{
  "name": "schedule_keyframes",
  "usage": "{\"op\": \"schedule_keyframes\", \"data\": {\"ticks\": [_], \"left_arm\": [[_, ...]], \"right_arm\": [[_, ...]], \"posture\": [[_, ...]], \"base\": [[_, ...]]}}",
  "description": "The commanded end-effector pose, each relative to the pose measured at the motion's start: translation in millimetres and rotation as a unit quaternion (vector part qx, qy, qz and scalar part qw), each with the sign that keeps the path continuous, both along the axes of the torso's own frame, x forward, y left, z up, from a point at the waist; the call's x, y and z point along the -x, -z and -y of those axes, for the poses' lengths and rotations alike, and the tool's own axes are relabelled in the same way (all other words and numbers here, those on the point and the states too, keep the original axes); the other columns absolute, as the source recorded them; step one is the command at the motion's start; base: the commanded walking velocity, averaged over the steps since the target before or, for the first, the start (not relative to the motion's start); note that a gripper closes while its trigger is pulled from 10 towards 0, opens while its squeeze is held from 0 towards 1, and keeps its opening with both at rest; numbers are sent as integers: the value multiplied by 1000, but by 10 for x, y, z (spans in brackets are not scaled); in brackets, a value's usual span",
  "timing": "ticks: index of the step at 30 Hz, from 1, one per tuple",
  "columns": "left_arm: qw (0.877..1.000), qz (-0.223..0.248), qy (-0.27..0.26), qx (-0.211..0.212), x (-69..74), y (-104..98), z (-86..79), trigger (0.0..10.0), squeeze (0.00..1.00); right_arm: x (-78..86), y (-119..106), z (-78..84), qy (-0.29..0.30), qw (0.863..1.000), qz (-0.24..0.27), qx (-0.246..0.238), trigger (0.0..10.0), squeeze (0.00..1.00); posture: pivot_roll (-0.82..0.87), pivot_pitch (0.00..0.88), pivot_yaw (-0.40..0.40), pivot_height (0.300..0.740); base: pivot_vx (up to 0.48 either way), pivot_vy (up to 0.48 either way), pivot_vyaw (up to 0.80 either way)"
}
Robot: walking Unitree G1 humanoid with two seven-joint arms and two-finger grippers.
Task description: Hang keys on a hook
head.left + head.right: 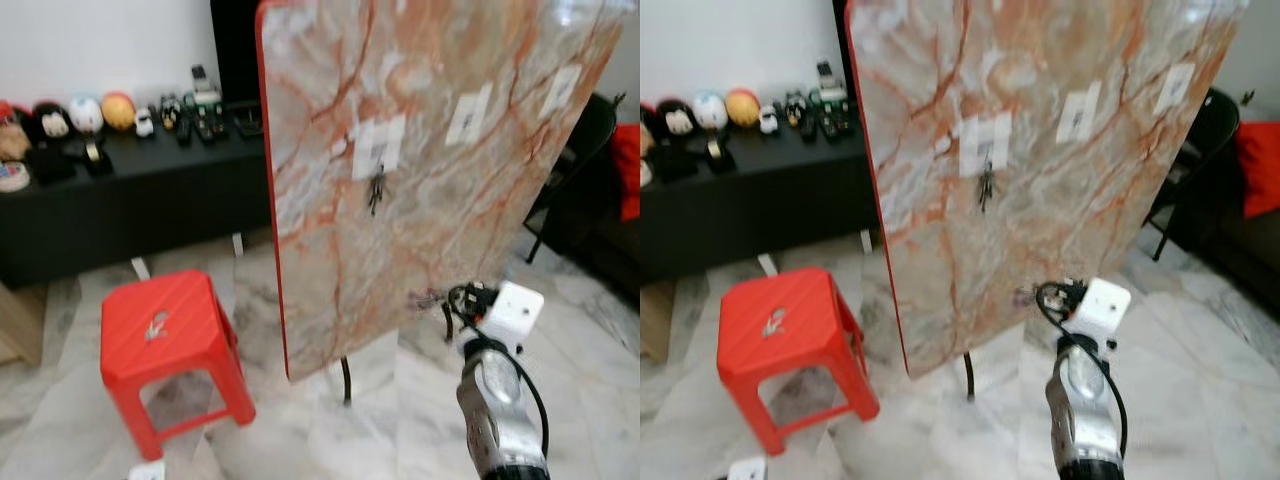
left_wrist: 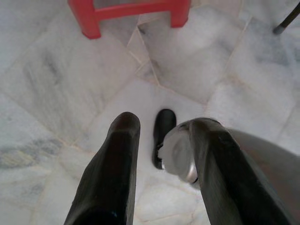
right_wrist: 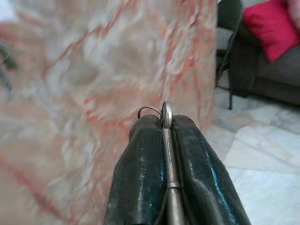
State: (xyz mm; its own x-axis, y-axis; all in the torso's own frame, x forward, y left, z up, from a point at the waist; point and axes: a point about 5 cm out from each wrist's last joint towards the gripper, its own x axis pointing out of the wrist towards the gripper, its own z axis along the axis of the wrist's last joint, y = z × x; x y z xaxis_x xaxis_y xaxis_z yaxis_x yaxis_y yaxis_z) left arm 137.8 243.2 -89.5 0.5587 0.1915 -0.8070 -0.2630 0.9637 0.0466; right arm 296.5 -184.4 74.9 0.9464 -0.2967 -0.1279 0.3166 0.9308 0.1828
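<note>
A tall slab of pink-veined marble board [image 1: 420, 150] leans upright ahead of me. It carries three white hook pads [image 1: 378, 147]. A dark bunch of keys [image 1: 376, 190] hangs from the left pad. My right gripper [image 1: 428, 298] is raised in front of the board's lower part, well below the pads. Its fingers [image 3: 145, 154] are shut on a metal key ring [image 3: 166, 110] that pokes out at the tips. My left gripper [image 2: 159, 140] hangs at my side, pointing at the floor, with its fingers apart and nothing between them.
A red plastic stool [image 1: 165, 330] stands on the marble floor left of the board. Behind it a black cabinet [image 1: 120, 210] holds toys and small items. A black chair [image 1: 580, 150] and a red cushion [image 1: 628, 170] are at the right.
</note>
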Motion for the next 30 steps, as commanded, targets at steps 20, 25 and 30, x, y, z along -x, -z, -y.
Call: {"op": "schedule_keyframes", "data": {"ticks": [20, 25, 30], "left_arm": [[1000, -21, -16, 5, 170, 43, -61, 10000, 0], [999, -28, -14, 8, 218, 66, -31, 10000, 0], [999, -31, -9, 12, 234, 81, 12, 10000, 0]], "right_arm": [[-41, -81, 46, 20, 1000, 16, -4, 10000, 0], [-46, -83, 61, 25, 1000, 16, -4, 10000, 0], [-50, -81, 58, 25, 1000, 16, -4, 10000, 0]], "posture": [[47, 0, -71, 714], [48, 0, -72, 714], [47, 0, -72, 714]], "base": [[250, 0, 0], [101, 0, 0], [0, 0, 0]]}}
